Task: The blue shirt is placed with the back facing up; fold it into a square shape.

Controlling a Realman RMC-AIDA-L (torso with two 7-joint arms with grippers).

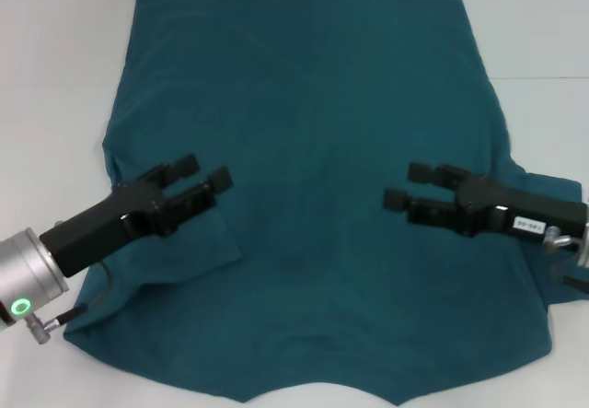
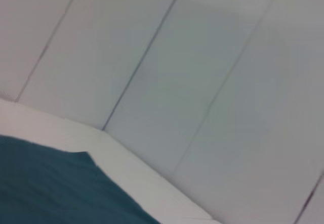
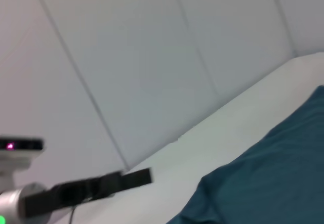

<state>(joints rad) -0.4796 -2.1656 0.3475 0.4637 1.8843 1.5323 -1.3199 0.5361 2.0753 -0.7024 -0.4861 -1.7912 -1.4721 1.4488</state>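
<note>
A: Largest item?
B: Blue shirt [image 1: 313, 196], spread flat on the white table [image 1: 55, 76], left sleeve folded inward.
A: Smaller items?
B: Left gripper [image 1: 204, 181] and right gripper [image 1: 401, 185], fingers parted, empty, over the shirt's opposite sides.

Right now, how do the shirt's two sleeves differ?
On the blue shirt, the left sleeve is already folded inward onto the body, under the left gripper. The right sleeve is not folded and sticks out past the right gripper. Both grippers hang over the shirt, jaws open, holding nothing.
</note>
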